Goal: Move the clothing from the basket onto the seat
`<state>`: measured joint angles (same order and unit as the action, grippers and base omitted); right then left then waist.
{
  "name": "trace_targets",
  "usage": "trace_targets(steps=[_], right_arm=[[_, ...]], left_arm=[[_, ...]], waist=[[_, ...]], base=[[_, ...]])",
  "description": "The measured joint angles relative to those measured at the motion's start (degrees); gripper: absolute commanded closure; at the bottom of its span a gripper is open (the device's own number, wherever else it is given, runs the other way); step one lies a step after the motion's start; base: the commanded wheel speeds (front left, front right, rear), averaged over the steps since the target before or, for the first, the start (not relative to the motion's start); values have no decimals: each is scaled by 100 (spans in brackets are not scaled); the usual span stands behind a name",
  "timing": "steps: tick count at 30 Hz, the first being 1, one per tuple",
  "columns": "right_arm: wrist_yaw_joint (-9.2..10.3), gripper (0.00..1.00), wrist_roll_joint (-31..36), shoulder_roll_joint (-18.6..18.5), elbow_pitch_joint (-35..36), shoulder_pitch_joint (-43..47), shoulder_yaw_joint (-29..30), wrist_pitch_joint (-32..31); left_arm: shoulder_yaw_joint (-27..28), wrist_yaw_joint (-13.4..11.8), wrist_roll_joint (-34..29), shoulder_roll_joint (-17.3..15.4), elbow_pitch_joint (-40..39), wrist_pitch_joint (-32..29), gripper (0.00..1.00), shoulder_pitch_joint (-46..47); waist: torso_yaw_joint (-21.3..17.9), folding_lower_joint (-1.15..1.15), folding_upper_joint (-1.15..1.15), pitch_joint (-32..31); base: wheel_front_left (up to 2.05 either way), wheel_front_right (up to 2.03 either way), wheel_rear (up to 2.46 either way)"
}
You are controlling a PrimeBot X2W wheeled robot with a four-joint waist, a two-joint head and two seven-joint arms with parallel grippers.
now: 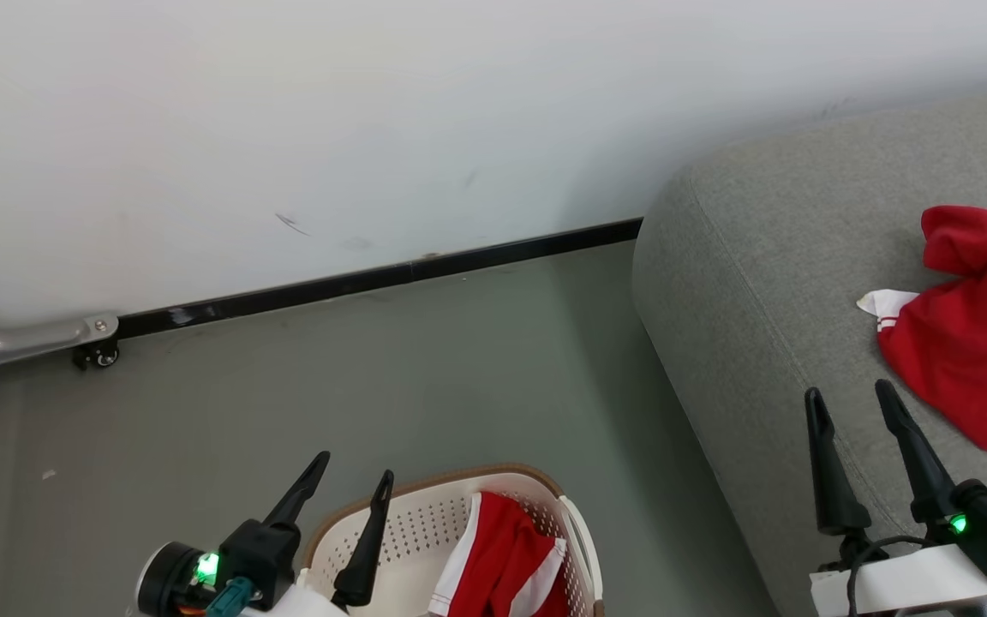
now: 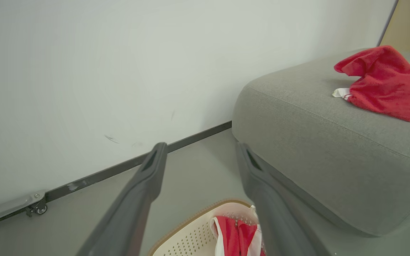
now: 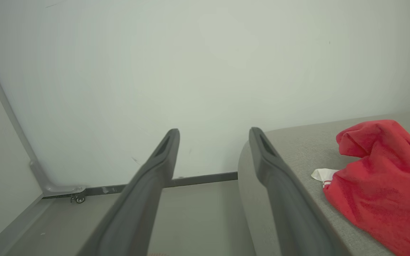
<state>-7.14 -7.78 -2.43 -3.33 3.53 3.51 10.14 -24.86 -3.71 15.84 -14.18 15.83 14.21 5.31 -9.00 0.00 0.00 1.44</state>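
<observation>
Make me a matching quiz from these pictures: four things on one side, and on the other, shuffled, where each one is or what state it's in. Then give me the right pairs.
Things:
1. basket
2. left pincer
3. right pincer
4. crumpled red garment

Places or states:
A. lying on top of the grey seat
B. open and empty, seen against the seat in the head view
C. standing on the floor, with a striped red garment inside
D. open and empty, at the basket's left rim in the head view

Pairs: 1-C, 2-D, 3-B, 4-A
</observation>
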Motion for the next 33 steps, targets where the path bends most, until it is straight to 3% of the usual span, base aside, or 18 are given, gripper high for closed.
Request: trace_targets(steps=[20,33], right_arm=[[1,0,0,4,680,-14,140,1],[0,0,-36,10,1040,-318,97,4]], left_arm=[[-415,422,-259,155,1027,-168,0,901],[-515,527,-461,152,1797,-288,0,1479]], waist=[[-316,0,0,755],[-621,0,0,1513]], base=[[0,0,0],[0,0,0]])
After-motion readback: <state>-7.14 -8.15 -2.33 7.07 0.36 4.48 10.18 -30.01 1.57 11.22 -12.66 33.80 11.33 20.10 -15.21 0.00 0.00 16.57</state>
